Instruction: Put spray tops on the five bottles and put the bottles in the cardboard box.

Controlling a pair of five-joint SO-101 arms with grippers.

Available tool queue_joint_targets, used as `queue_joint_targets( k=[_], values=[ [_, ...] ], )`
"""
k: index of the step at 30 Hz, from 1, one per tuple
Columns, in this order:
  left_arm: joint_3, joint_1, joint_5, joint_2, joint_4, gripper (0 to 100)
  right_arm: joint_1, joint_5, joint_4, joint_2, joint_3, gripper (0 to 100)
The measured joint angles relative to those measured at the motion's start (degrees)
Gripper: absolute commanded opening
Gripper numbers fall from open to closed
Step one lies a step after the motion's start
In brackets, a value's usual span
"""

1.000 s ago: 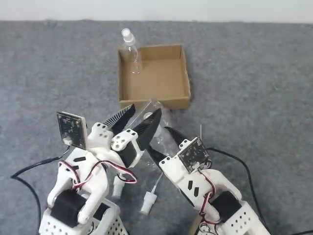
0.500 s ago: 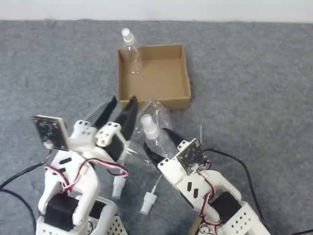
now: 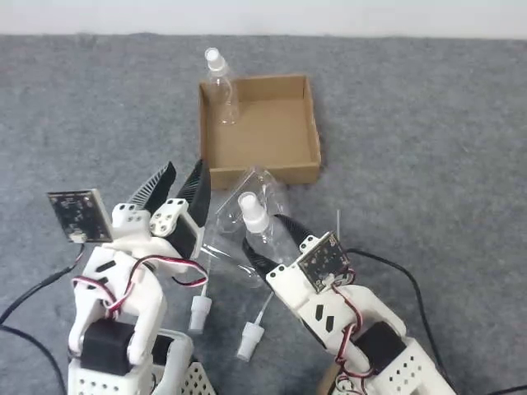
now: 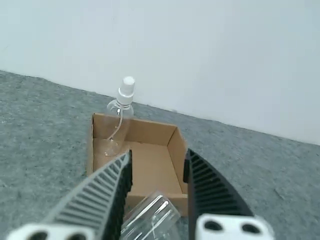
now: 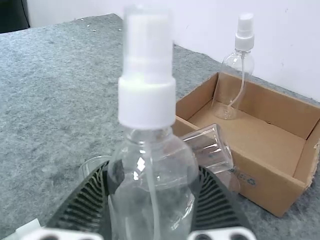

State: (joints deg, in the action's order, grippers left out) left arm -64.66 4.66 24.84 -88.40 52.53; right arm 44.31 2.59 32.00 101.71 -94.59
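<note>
- High view: the right gripper (image 3: 263, 237) pinches a capped bottle (image 3: 251, 216) short of the cardboard box (image 3: 314, 123). The left gripper (image 3: 184, 169) is spread, with open carpet (image 3: 82, 123) to its side.
- Left wrist view: a clear lying bottle (image 4: 150, 216), cut off, perhaps uncapped.
- Right wrist view: a second bottle (image 5: 239, 65) stands in the box's far corner.

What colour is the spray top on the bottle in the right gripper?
White spray top on the bottle; best in right wrist view.
</note>
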Motion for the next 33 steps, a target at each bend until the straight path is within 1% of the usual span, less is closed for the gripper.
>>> queue_joint_targets(
  k=[5, 13, 24, 33],
  values=[
    [-3.08, 0.62, 0.09, 0.35, -2.64, 16, 0.00, 0.00, 0.00, 0.00, 0.35, 0.7],
    [-6.24, 11.08, -8.44, 0.53, -2.64, 15, 0.00, 0.00, 0.00, 0.00, 3.08, 0.7],
    [-7.38, 18.20, -18.37, 0.00, -2.46, 15, -0.09, 0.00, -0.09, 0.00, 3.08, 0.7],
    [-7.38, 19.60, -19.69, 0.00, -2.29, 15, -0.18, 0.00, -0.09, 0.00, 3.08, 0.7]
  ],
)
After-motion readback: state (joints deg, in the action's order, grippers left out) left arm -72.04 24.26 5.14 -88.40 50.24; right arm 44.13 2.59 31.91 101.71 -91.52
